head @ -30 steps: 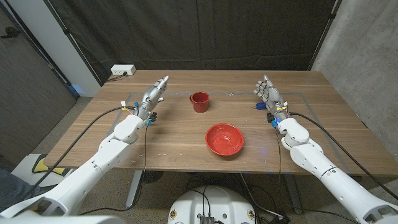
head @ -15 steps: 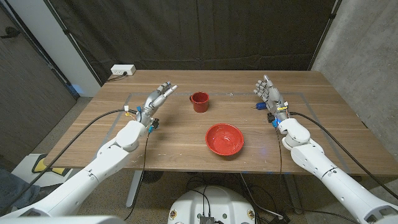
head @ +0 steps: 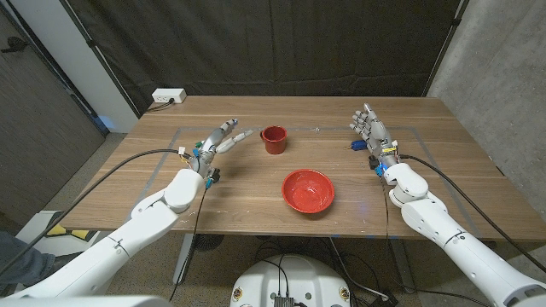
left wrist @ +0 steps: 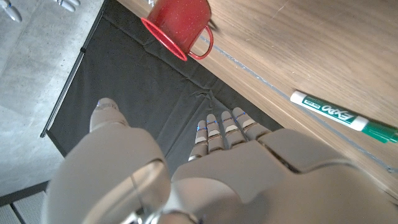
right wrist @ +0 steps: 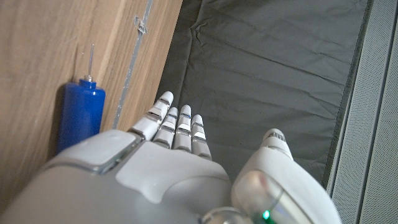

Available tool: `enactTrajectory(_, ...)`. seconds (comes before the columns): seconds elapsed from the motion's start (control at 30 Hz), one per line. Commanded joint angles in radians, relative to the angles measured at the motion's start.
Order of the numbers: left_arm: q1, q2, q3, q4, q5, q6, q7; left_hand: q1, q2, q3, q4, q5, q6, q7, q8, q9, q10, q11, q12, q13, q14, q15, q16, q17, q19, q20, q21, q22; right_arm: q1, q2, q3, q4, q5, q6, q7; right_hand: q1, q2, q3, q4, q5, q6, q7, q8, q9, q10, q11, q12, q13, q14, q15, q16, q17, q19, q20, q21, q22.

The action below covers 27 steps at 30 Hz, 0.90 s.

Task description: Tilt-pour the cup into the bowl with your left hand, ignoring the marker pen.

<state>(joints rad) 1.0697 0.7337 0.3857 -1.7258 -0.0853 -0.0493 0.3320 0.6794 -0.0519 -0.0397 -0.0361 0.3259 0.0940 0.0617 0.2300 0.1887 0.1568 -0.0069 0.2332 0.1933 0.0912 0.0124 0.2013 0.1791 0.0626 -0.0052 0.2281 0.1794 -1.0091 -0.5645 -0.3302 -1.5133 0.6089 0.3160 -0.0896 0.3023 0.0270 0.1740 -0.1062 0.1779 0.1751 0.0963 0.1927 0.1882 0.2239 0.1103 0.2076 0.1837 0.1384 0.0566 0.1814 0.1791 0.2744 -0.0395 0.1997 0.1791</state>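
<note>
**Closing in on the cup**

Red enamel cup upright at mid-table, beyond the red bowl. Left hand just beside it, fingers spread, holding nothing. Reach step, by the look. Next: wrap the cup, lift, tilt over the bowl. Green marker pen best left alone. Right hand parked, fingers apart, empty.

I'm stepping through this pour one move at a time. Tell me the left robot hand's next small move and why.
Probably keep reaching toward the red cup and close around its body. The left robot hand is open, fingers pointing at the cup but short of it; the cup stands upright beyond the red bowl, and the green marker pen lies aside.
</note>
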Motion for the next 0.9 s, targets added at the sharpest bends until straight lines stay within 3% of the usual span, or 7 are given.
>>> enactTrajectory(0.03,0.000,0.035,0.053,-0.098,0.082,0.120,0.011,0.007,0.002,0.003,-0.010,0.005,0.010,-0.004,0.005,0.002,0.011,-0.003,0.005,0.003,0.012,-0.004,0.006,0.004,0.008,0.002,0.004,0.004,-0.007,-0.007,0.003,-0.005,0.010,0.000,0.012,0.002,0.001,0.000,0.001,0.007,0.008,-0.003,0.004,0.002,0.009,0.001,0.008,0.003,0.009,0.000,0.004,0.002,0.002,0.003,0.002,0.003)
enactTrajectory(0.33,-0.042,0.036,0.112,-0.126,0.188,0.230,0.027,0.019,0.003,0.003,-0.016,0.005,0.028,-0.011,0.008,0.002,0.015,-0.009,0.004,0.003,0.019,-0.008,0.005,0.004,0.009,0.004,0.002,0.004,-0.020,-0.014,0.009,-0.016,0.014,0.001,0.011,0.002,0.002,0.000,0.000,0.007,0.010,-0.005,0.005,0.002,0.010,0.000,0.008,0.003,0.009,0.001,0.004,0.002,0.002,0.003,0.001,0.003)
enactTrajectory(0.47,-0.065,0.032,0.140,-0.125,0.226,0.275,0.021,0.028,0.004,0.004,-0.020,0.004,0.039,-0.009,0.009,0.002,0.023,-0.009,0.004,0.003,0.023,-0.010,0.004,0.004,0.009,-0.014,0.000,0.004,-0.033,-0.020,0.014,-0.028,0.015,0.000,0.005,0.002,0.001,-0.001,0.000,0.007,0.011,-0.005,0.005,0.002,0.010,0.001,0.008,0.003,0.009,0.001,0.004,0.002,0.002,0.003,0.001,0.003)
enactTrajectory(0.9,-0.115,0.024,0.225,-0.145,0.381,0.439,0.035,0.037,0.007,0.004,-0.023,0.003,0.051,-0.014,0.010,0.002,0.031,-0.009,0.004,0.003,0.028,-0.018,0.002,0.004,0.007,-0.020,-0.004,0.004,-0.056,-0.029,0.026,-0.045,0.018,0.004,-0.002,0.002,0.001,-0.001,-0.001,0.007,0.011,-0.005,0.005,0.002,0.008,-0.001,0.007,0.003,0.009,0.000,0.003,0.002,0.003,0.003,0.001,0.003)
